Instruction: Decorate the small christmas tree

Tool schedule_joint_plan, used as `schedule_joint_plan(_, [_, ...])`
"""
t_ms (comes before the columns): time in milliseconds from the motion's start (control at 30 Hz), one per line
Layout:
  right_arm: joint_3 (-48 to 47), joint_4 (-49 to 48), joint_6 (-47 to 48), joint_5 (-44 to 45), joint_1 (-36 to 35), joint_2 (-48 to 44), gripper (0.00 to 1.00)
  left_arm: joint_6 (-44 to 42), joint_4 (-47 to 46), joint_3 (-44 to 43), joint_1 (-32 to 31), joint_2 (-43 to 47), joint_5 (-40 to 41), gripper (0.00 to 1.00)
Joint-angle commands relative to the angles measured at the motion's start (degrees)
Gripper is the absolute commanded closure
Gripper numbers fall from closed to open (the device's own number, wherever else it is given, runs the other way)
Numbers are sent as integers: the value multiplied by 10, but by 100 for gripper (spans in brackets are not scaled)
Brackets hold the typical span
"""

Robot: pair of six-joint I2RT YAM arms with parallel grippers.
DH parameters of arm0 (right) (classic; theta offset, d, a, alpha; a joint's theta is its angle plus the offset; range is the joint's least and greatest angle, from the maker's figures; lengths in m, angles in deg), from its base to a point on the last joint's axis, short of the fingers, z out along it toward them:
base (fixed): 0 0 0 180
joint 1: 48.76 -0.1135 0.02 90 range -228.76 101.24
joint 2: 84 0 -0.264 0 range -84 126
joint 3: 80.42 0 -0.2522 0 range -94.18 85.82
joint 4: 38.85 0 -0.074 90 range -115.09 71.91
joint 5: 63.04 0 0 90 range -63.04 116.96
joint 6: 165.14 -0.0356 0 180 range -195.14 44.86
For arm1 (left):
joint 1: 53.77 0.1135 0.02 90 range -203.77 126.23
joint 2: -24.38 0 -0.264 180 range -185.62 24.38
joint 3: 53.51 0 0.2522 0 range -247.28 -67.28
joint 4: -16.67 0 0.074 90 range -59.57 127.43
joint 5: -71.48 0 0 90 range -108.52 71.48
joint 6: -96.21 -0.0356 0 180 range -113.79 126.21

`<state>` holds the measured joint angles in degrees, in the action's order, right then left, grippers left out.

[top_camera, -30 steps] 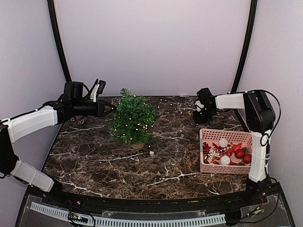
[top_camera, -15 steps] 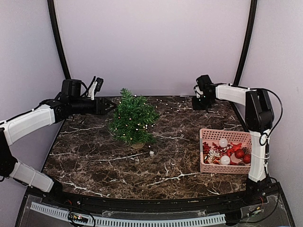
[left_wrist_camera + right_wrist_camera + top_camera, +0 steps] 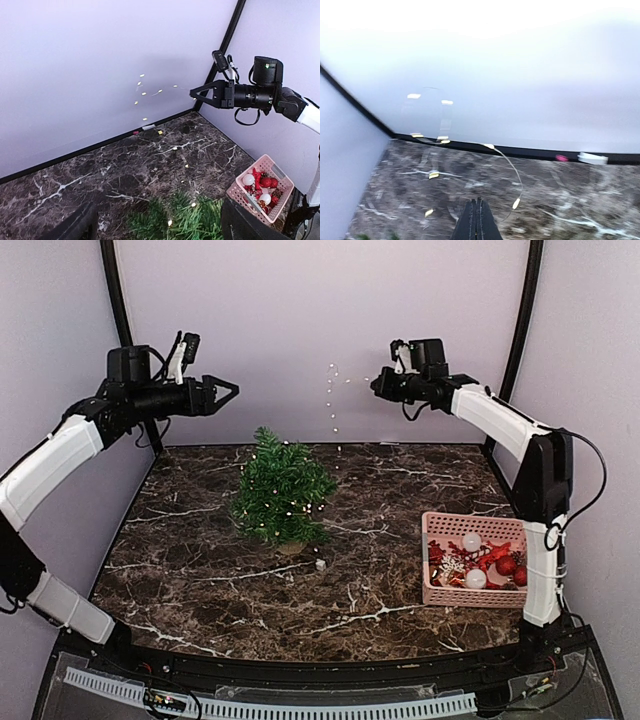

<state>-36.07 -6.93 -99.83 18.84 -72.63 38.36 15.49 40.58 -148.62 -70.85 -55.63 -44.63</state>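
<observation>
2 right fingers point(image 3: 471, 225) pinch a light string point(image 3: 333, 405) trailing to the tree point(image 3: 282, 490).

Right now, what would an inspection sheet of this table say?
Surface: dark marble table, one small white bit on it.
Job's things: tree upright, lit dots on it; light string hanging above it.
Clutter: pink basket of red and white baubles.
Grippers: left open, empty; right shut on light string.
Cables: black cable along right arm.
Surroundings: pale walls, black poles.
</observation>
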Motion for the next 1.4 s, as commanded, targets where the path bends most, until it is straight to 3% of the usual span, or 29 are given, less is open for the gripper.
schedule_joint_plan(0, [10,-138,-76,-91,-30,-2,100,-25,-7,-57,0,-73,-98,13])
schedule_joint_plan(167, [28,-207,-113,-125,-59,-13,100,-26,8,-159,0,-180,-149,14])
schedule_joint_plan(433, [47,-260,-134,-146,-87,-27,100,5,-12,-228,0,-288,-189,14])
schedule_joint_plan(900, [104,-309,-149,-153,-94,-62,100,101,-156,-185,-6,-328,-233,16])
schedule_joint_plan(1167, [131,-336,-163,-164,-97,-78,100,160,-210,-183,-6,-349,-212,27])
schedule_joint_plan(1367, [140,-340,-164,-168,-100,-83,100,197,-249,-184,-9,-361,-228,30])
